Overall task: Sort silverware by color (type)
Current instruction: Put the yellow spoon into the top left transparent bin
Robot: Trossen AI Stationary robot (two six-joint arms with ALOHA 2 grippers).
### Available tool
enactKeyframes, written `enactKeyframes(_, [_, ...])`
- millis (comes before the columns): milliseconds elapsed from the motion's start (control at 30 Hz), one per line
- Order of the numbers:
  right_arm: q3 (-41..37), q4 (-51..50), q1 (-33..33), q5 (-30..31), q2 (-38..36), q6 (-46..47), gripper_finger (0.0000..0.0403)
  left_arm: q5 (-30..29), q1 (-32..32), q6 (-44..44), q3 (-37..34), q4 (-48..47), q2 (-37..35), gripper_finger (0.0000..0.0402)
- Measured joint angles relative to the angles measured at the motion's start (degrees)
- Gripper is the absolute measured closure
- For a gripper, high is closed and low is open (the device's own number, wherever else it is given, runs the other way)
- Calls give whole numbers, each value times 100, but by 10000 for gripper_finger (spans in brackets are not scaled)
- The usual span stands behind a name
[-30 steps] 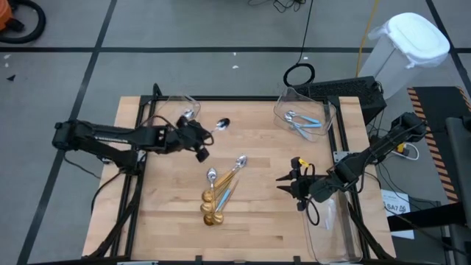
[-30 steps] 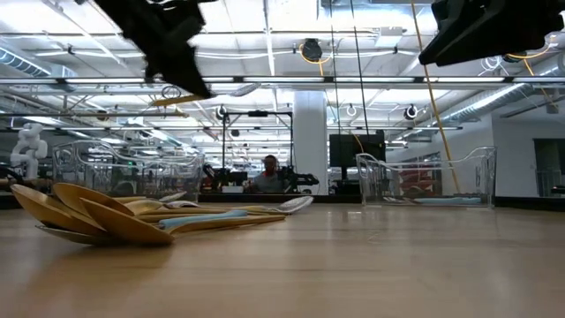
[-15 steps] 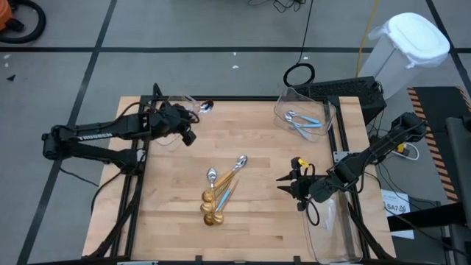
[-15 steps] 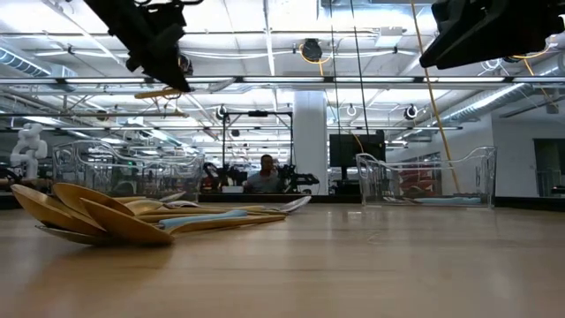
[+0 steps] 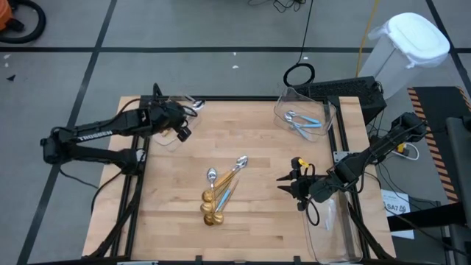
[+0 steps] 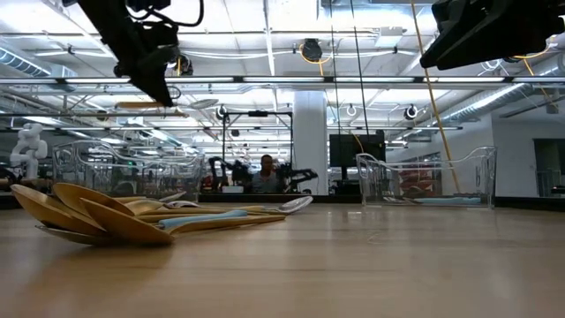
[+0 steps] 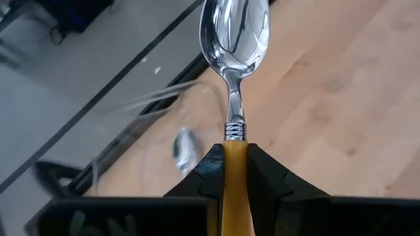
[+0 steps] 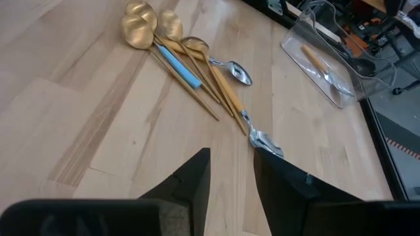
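Left gripper is clenching an orange-handled spoon | now moving over the far-left bin | right gripper is waiting, parted, empty

Left gripper sits at the clear bin on the worktop's far-left corner. Right gripper hovers near the right edge. Spoon pile at centre; three blue-handled spoons in far-right bin.
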Motion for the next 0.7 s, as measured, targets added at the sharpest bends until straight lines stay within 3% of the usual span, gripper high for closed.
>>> enactKeyframes(333, [0,0,0,0,0,43,289,212,693,233,-58,-284,4,364])
enactKeyframes(700, [0,-2,0,0,0,44,289,368,1218,136,-859,76,20,364])
